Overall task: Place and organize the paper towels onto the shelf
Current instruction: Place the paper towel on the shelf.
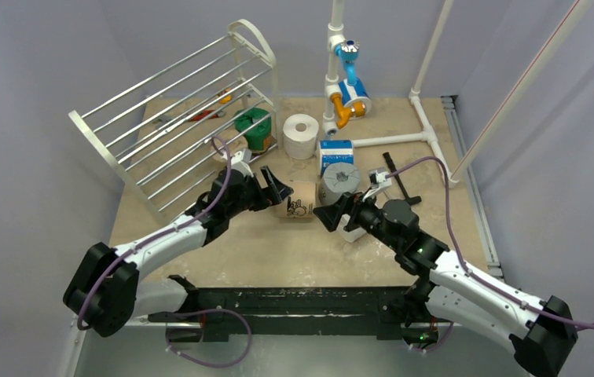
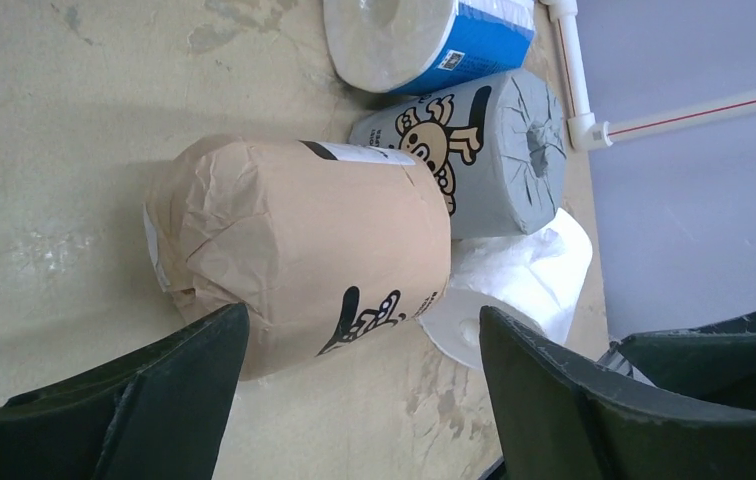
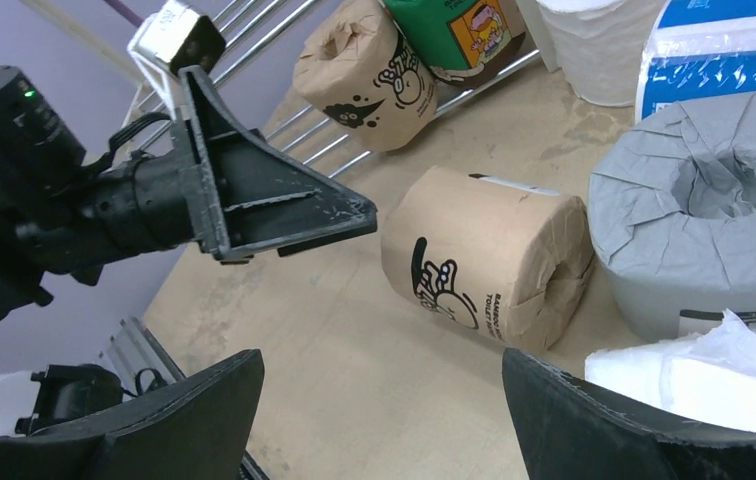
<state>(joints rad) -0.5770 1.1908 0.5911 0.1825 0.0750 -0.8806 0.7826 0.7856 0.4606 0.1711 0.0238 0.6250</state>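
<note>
A tan printed roll lies on its side mid-table. My left gripper is open just left of it, its jaws spread either side of the roll's near end without gripping. My right gripper is open on the roll's right, holding nothing. A white wrapped roll lies beside it. A grey roll, a blue-white roll, a plain white roll and a green roll stand behind. The shelf stands at the back left.
A second tan roll rests against the shelf's lowest rods. A white pipe frame with blue and orange fittings stands at the back. A black tool lies right of the grey roll. An orange-handled item lies behind the shelf.
</note>
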